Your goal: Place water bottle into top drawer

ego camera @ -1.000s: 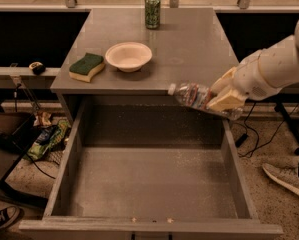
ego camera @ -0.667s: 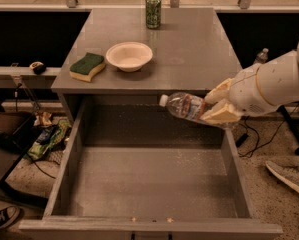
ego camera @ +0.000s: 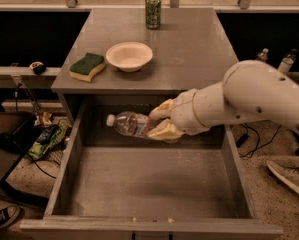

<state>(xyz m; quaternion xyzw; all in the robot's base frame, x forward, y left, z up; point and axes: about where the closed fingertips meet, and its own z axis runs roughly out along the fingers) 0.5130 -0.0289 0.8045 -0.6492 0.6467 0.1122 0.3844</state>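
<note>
Warm, dim light falls from above on the table (ego camera: 189, 49), palest near its far edge. Below the front edge, the back of the top drawer (ego camera: 64, 174) sinks into shadow, where my gripper (ego camera: 157, 121) clasps the water bottle (ego camera: 129, 124), faint glints on its plastic. Beside both side edges, near blackness.

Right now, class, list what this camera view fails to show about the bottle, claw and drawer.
1. Base of the bottle: hidden by the claw gripping it over the back of the drawer.
2. Gap between bottle and drawer floor: one view, cannot tell.
3. Drawer front: cut off by the bottom edge.
</note>
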